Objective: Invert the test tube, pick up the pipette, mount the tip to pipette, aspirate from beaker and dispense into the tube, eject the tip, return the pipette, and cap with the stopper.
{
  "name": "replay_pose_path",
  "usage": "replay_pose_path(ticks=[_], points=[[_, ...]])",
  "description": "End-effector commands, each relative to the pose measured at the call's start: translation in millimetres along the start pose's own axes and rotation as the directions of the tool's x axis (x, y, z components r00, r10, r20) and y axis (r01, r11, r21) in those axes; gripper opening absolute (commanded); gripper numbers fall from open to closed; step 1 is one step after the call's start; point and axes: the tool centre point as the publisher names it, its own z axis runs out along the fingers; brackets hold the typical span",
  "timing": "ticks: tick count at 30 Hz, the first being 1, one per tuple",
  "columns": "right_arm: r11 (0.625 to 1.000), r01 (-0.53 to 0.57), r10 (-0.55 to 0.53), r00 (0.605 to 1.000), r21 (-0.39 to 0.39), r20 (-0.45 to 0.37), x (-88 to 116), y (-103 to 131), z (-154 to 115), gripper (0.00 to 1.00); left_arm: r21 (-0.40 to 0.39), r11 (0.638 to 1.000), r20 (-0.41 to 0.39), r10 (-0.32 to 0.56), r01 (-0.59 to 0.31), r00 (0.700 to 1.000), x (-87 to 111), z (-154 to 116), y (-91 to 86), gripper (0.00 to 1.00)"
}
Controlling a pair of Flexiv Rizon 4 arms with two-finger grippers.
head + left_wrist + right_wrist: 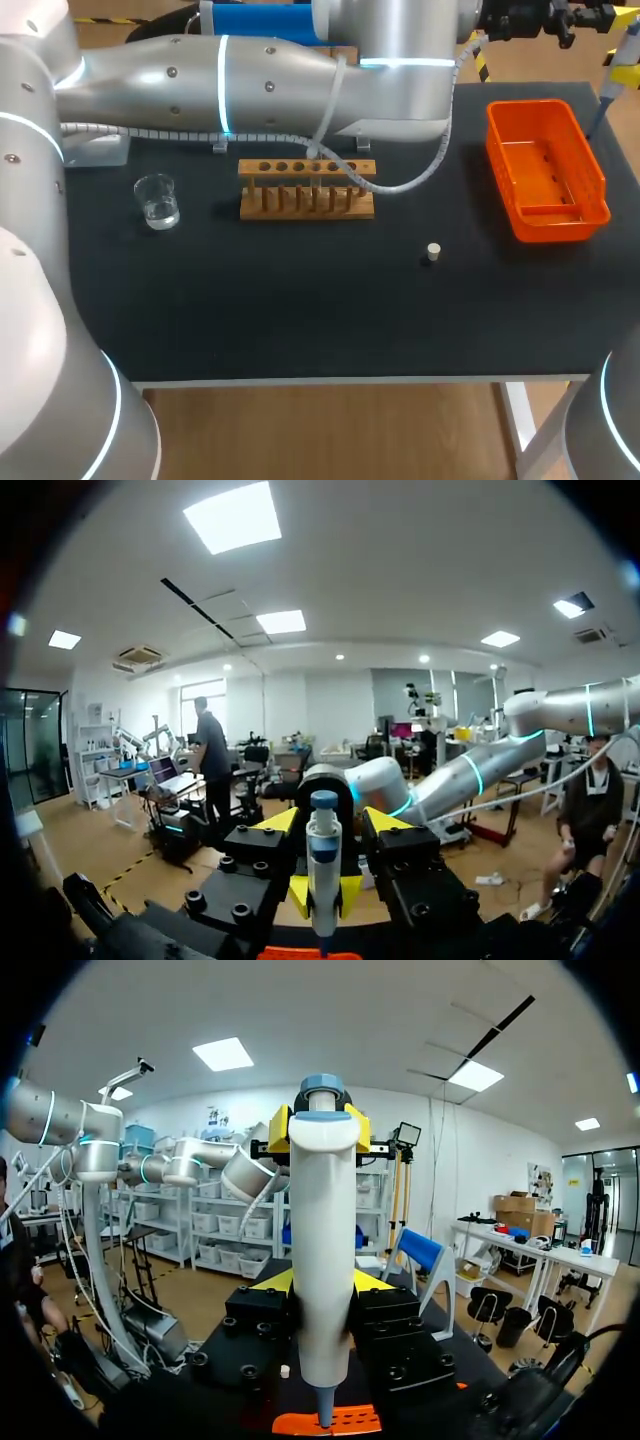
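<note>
Tapered white plastic pipette [322,1260] clamped in right jaws

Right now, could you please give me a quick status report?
Right gripper shut on pipette; left gripper at its top end. Pipette over orange bin. Stopper lying on table, clear of both.

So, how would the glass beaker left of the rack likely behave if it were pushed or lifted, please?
The beaker looks like clear glass, so probably fragile and slippery to grasp. A little clear liquid sits low in it, which may slosh if shoved. It stands upright on a flat base, so it should slide rather than roll.
</note>
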Motion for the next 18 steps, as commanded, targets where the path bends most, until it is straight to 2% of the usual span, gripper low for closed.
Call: replay_pose_path(ticks=[1,3,18], points=[[1.000,0.000,0.000,1.000,0.003,0.001,1,1,0,0.00,0.003,1.000,-0.037,0.010,-0.010,0.999,2.0,-33,0.8,1.00],[1.000,0.000,0.000,1.000,0.003,0.001,1,1,0,0.00,-0.008,1.000,-0.058,0.017,-0.017,0.998,3.8,-43,2.1,1.00],[1.000,0.000,0.000,1.000,0.003,0.001,1,1,0,0.00,-0.037,0.999,-0.073,-0.018,0.015,0.997,22.0,-136,20.5,1.00]])
